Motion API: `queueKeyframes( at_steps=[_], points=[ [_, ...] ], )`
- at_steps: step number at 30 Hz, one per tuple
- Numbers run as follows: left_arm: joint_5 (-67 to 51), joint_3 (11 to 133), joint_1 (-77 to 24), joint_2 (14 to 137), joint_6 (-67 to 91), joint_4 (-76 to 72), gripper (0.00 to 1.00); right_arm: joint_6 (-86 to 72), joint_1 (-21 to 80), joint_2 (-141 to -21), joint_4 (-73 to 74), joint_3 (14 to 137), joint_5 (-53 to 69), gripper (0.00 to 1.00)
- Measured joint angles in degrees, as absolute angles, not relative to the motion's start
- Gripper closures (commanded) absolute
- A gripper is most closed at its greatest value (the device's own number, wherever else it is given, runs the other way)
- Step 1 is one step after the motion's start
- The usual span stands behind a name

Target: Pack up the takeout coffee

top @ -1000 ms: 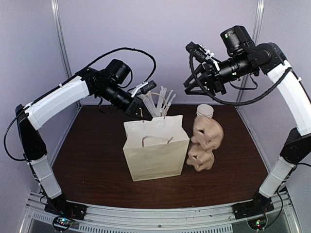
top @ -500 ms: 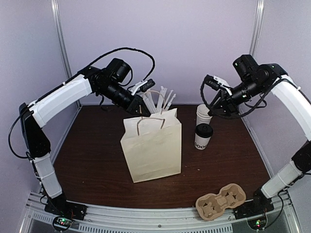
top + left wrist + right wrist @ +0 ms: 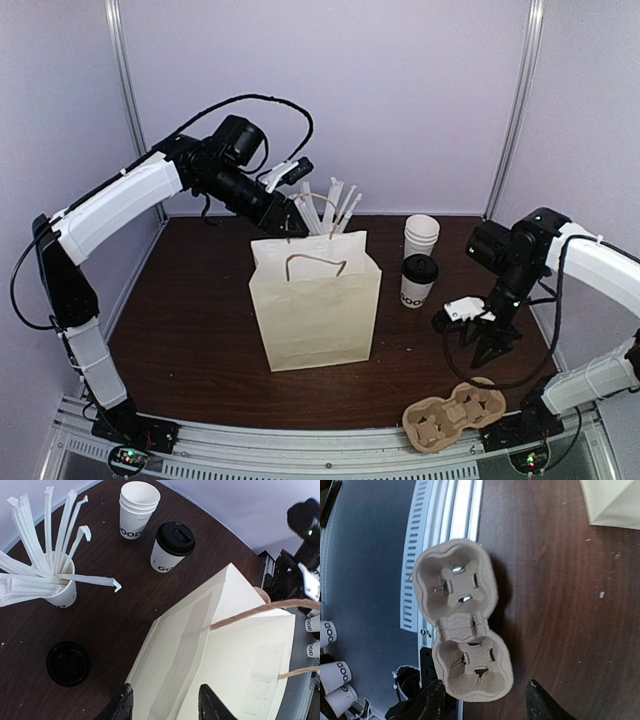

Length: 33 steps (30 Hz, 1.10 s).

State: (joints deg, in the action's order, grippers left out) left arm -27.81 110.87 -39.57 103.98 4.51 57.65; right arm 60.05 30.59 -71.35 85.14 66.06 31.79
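White takeout coffee (image 3: 418, 283), upright — beyond right fingers (image 3: 434, 702)

My left arm (image 3: 120, 205) reaches high and forward, and my left gripper (image 3: 165, 707) tilts downward, fingers about half open. My right arm (image 3: 590, 265) folds low. My right gripper (image 3: 484, 701) points straight down, fingers parted.

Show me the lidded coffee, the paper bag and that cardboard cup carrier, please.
takeout coffee (image 3: 418, 284): top view, white wall under the lid.
paper bag (image 3: 315, 312): top view, front face.
cup carrier (image 3: 462, 625): right wrist view, bridge between its pockets.
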Motion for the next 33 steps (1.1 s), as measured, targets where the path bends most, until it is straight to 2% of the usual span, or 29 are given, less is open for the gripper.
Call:
queueKeyframes(
  at_steps=[4,14,18,21,25,33],
  points=[
    [-26.7,108.3,-39.6,100.9,5.5,55.7,0.54,60.3,35.7,-72.4,83.5,58.9,27.3,0.44],
    [-26.1,105.2,-39.6,97.9,6.8,53.5,0.51,59.9,37.6,-80.1,73.9,51.5,19.2,0.45],
    [-26.1,105.0,-39.6,97.9,6.9,53.3,0.51,59.5,38.5,-83.0,70.0,49.8,17.8,0.54],
    [-26.0,104.7,-39.6,97.9,6.9,53.0,0.51,59.4,39.0,-84.7,68.3,48.8,17.5,0.71],
    [-25.9,104.4,-39.6,97.9,6.8,52.8,0.51,59.7,39.2,-86.3,67.6,48.7,17.0,0.84],
    [-25.9,104.3,-39.6,97.9,6.8,52.7,0.5,61.0,37.3,-86.4,69.6,50.9,15.0,0.89]
  ],
)
